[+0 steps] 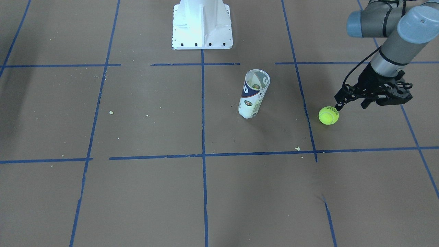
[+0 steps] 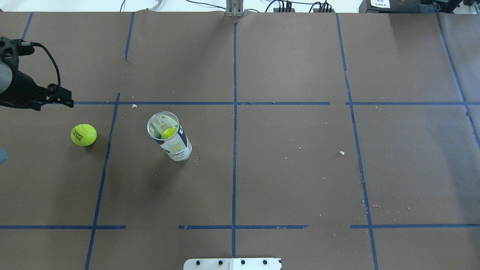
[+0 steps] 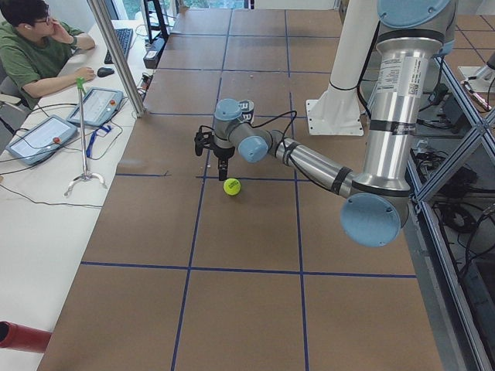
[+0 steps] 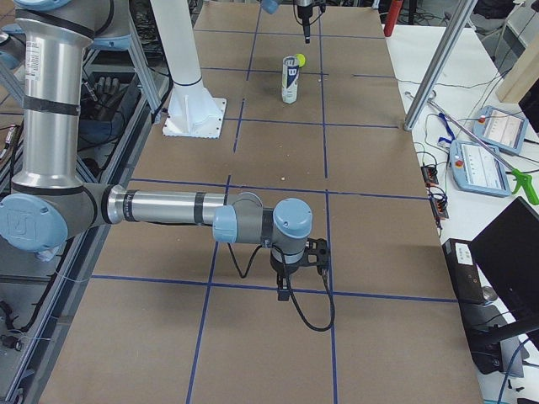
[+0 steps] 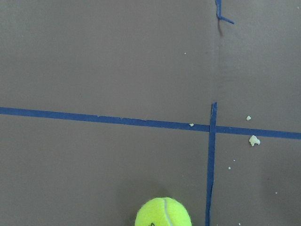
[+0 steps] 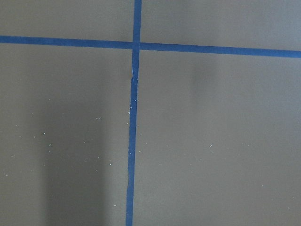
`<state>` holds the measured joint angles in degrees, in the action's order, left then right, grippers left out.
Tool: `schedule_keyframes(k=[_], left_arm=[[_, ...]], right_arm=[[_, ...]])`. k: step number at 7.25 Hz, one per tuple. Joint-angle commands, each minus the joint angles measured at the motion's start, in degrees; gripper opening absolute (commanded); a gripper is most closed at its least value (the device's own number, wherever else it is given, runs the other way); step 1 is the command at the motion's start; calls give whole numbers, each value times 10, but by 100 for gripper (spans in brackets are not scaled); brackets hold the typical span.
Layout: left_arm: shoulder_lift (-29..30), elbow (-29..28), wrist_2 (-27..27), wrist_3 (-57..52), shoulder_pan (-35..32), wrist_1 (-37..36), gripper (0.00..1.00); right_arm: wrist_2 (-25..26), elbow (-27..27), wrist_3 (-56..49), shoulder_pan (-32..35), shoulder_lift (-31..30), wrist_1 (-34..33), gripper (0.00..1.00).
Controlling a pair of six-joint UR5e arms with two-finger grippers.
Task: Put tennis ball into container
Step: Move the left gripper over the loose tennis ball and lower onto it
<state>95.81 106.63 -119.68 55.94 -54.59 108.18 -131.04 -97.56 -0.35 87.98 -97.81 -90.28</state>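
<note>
Black jaws on the left gripper (image 1: 350,103) look spread apart and hold nothing. It hangs just beside the tennis ball (image 2: 83,135), on the side away from the robot and not over it, and the wrist camera catches only the ball's top at its lower edge.

The ball lies on the brown paper table (image 2: 285,176), just left of a blue tape line (image 2: 105,165). The step in hand appears to be the approach for the grasp. Next the gripper would need to centre over the ball, come down around it and close.

Farther right the tube (image 2: 169,137) stands upright and open-topped, well apart from the ball. A second ball (image 2: 168,132) already sits inside, low down, so there seems to be room above it. Nothing stands between ball and tube, but the tube is slim and could tip if its rim is knocked.

Pale crumbs (image 2: 341,152) dot the paper, and the white pedestal (image 1: 202,24) stands near the robot. The right gripper (image 4: 295,282) hovers far off, and whether it is open or closed cannot be told.
</note>
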Motion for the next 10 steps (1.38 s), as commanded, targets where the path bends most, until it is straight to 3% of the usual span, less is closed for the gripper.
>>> schedule_keyframes(k=[1, 10], left_arm=[[-1, -22, 31, 17, 36, 25, 100], [1, -91, 57, 29, 84, 87, 100]], right_arm=[[0, 0, 0, 0, 0, -1, 100], [0, 0, 0, 0, 0, 0, 100]])
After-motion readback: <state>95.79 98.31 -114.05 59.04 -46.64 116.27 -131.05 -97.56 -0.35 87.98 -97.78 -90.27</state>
